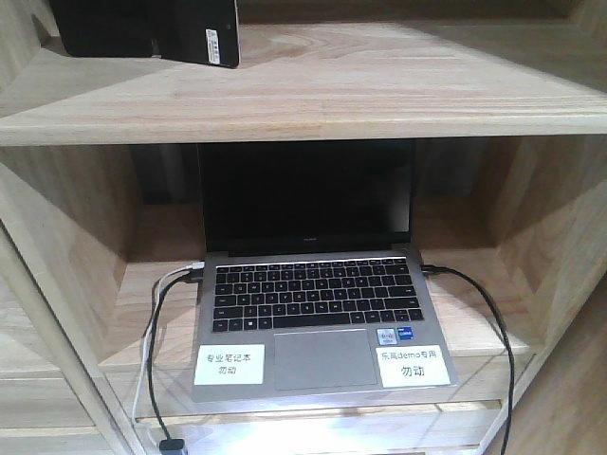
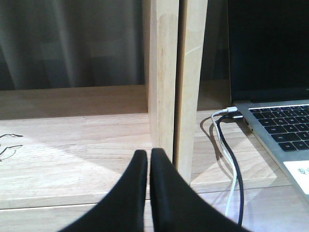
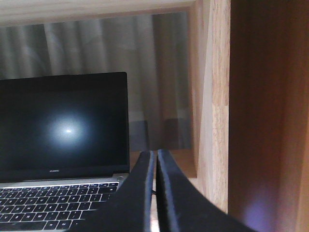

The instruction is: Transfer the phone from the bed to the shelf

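The phone [image 1: 194, 33], a glossy black slab with a small white barcode sticker, lies on the upper board of the pale wooden shelf [image 1: 379, 90] at the top left of the front view; its upper part is cut off by the frame. No gripper touches it. My left gripper [image 2: 148, 152] is shut with nothing in it, low in front of a vertical shelf divider [image 2: 164, 72]. My right gripper [image 3: 156, 152] is also shut and empty, pointing into the laptop compartment near its right wall [image 3: 215, 106]. The bed is out of view.
An open grey laptop [image 1: 313, 313] with a dark screen fills the middle compartment. Black and white cables [image 2: 231, 159] run from its left side over the shelf edge, and a black cable [image 1: 493, 322] leaves its right side. Grey curtain hangs behind the shelf.
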Robot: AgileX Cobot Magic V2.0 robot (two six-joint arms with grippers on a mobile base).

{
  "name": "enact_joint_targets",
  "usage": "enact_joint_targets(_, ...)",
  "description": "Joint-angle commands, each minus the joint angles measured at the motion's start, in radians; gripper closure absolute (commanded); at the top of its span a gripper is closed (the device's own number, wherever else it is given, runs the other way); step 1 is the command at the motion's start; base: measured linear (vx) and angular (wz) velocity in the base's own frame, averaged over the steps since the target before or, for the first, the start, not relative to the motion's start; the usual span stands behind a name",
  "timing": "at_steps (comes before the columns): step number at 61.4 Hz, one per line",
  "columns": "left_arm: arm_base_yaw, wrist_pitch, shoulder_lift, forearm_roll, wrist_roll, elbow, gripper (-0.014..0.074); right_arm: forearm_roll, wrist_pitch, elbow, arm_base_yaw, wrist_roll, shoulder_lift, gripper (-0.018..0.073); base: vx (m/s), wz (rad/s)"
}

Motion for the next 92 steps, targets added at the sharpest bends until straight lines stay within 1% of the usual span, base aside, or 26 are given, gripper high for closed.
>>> enact_joint_targets(1, -0.003, -0.073, -0.005, -0.007, -0.004, 0.002, 0.0596, 0.003, -0.042, 0.004, -0.003, -0.007, -0.008, 0.0564, 0.00, 0.00)
enact_joint_targets(11, -0.003, -0.073, -0.005, -0.007, -0.004, 0.002, 0.0596, -0.009, -0.044, 0.004, -0.003, -0.003, -0.008, 0.0564, 0.00, 0.00)
enact_joint_targets(13, -0.003, -0.073, -0.005, -0.007, -0.004, 0.002, 0.0596, -0.029, -0.044, 0.004, -0.003, 0.007, -0.008, 0.0564, 0.00, 0.00)
enact_joint_targets(17, -0.003, -0.073, -0.005, -0.007, -0.004, 0.002, 0.0596, -0.100, -0.044, 0.004, -0.003, 0.059, -0.008, 0.0564, 0.00, 0.00)
enact_joint_targets(20, -0.003, -0.073, -0.005, -0.007, -0.004, 0.002, 0.0596, -0.166, -0.045, 0.004, -0.003, 0.131, -0.008, 0.0564, 0.00, 0.00)
enact_joint_targets(25, -0.003, -0.073, -0.005, -0.007, -0.004, 0.002, 0.0596, -0.337, -0.045, 0.004, -0.003, 0.295, -0.008, 0.0564, 0.00, 0.00)
enact_joint_targets(26, -0.003, -0.073, -0.005, -0.007, -0.004, 0.002, 0.0596, -0.367, -0.045, 0.004, -0.003, 0.339, -0.008, 0.0564, 0.00, 0.00)
enact_joint_targets(36, -0.003, -0.073, -0.005, -0.007, -0.004, 0.002, 0.0596, -0.679, -0.045, 0.004, -0.003, 0.654, -0.008, 0.0564, 0.00, 0.00)
enact_joint_targets(41, -0.003, -0.073, -0.005, -0.007, -0.004, 0.002, 0.0596, -0.786, -0.045, 0.005, -0.006, 0.791, -0.008, 0.0564, 0.00, 0.00)
enact_joint_targets(46, -0.003, -0.073, -0.005, -0.007, -0.004, 0.002, 0.0596, -0.853, -0.044, 0.006, -0.023, 0.873, -0.008, 0.0564, 0.00, 0.00)
enact_joint_targets(49, -0.003, -0.073, -0.005, -0.007, -0.004, 0.002, 0.0596, -0.866, -0.044, 0.006, -0.041, 0.893, -0.008, 0.0564, 0.00, 0.00)
enact_joint_targets(55, -0.003, -0.073, -0.005, -0.007, -0.004, 0.002, 0.0596, -0.866, -0.044, 0.006, -0.064, 0.892, -0.008, 0.0564, 0.00, 0.00)
enact_joint_targets(74, -0.003, -0.073, -0.005, -0.007, -0.004, 0.002, 0.0596, -0.866, -0.044, 0.006, -0.064, 0.881, -0.008, 0.0564, 0.00, 0.00)
enact_joint_targets(87, -0.003, -0.073, -0.005, -0.007, -0.004, 0.002, 0.0596, -0.866, -0.044, 0.006, -0.064, 0.823, -0.008, 0.0564, 0.00, 0.00)
enact_joint_targets(92, -0.003, -0.073, -0.005, -0.007, -0.004, 0.002, 0.0596, -0.866, -0.044, 0.006, -0.064, 0.822, -0.008, 0.0564, 0.00, 0.00)
